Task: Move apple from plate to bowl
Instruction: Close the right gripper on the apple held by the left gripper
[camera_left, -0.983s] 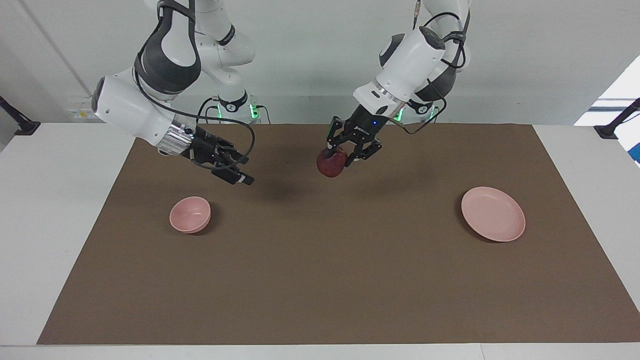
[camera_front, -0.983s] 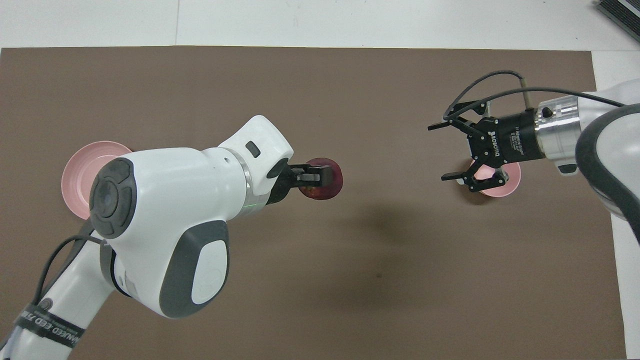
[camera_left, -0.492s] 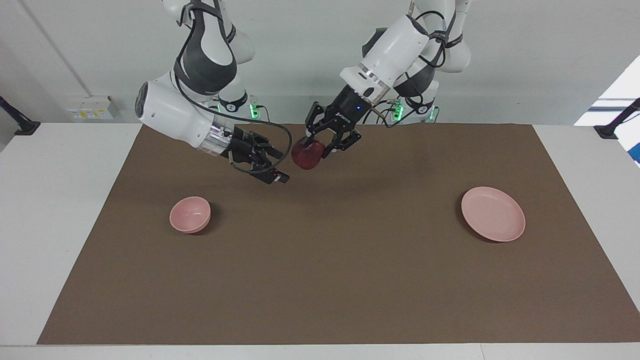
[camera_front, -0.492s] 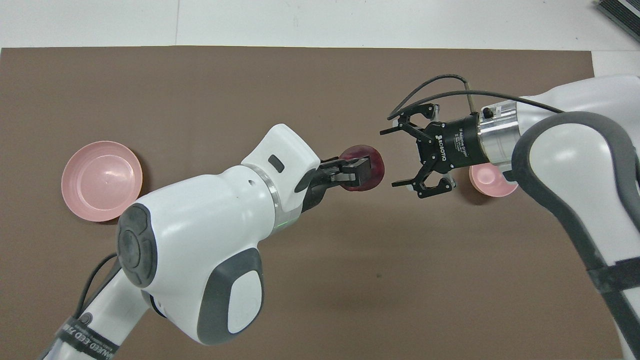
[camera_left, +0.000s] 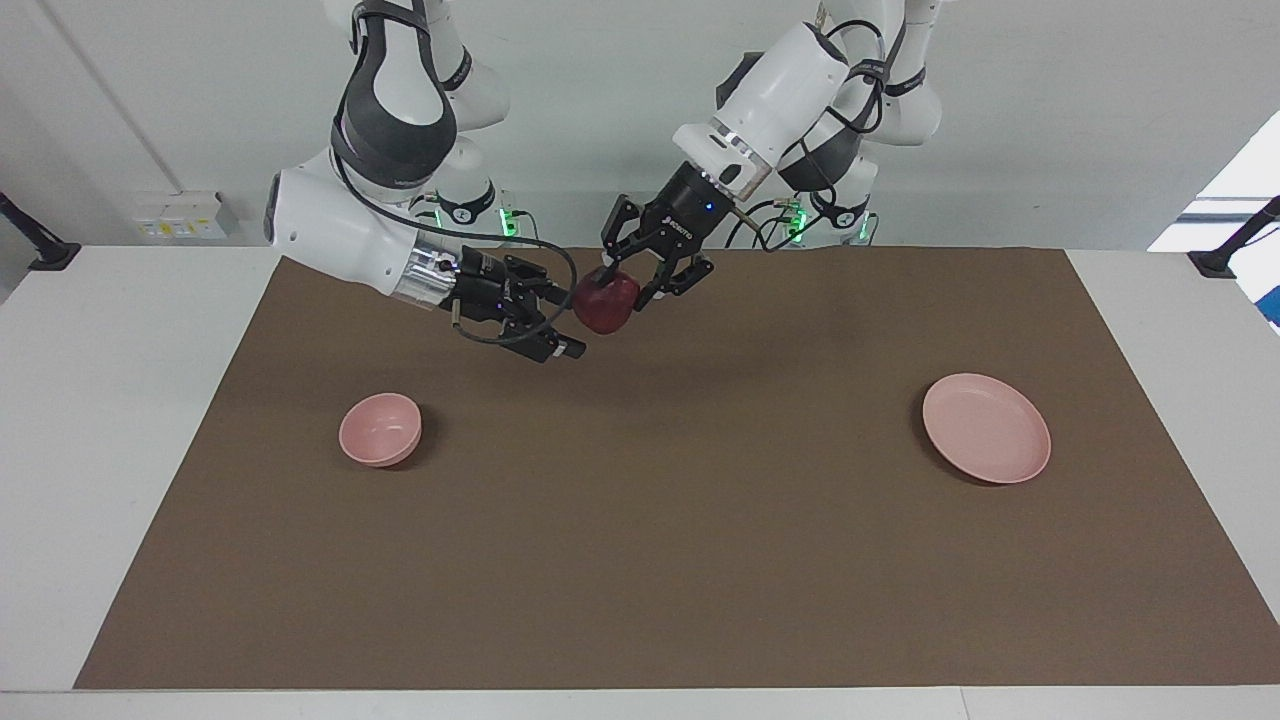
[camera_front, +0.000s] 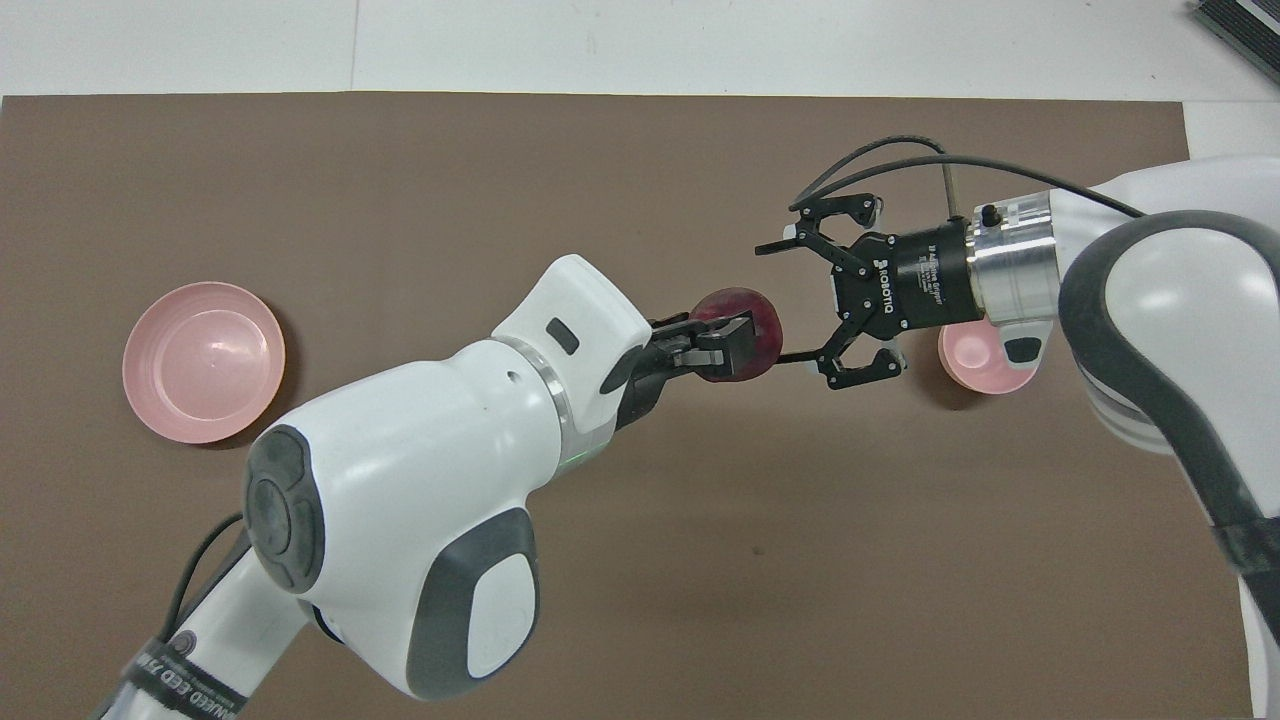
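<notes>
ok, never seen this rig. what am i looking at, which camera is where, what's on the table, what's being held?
Two robot arms with two-finger grippers work at a table covered by a brown mat. One picture faces the robots from across the table; the other looks down from above their own end.

On the mat: a flat pink plate toward the left arm's end and a smaller, deeper pink bowl toward the right arm's end.

The left gripper holds a dark red apple in the air over mid-table. The right gripper is open, right beside the apple.

Both arms reach toward each other in the air, left gripper (camera_left: 612, 285) squeezed tight, right gripper (camera_left: 560, 322) spread wide.
</notes>
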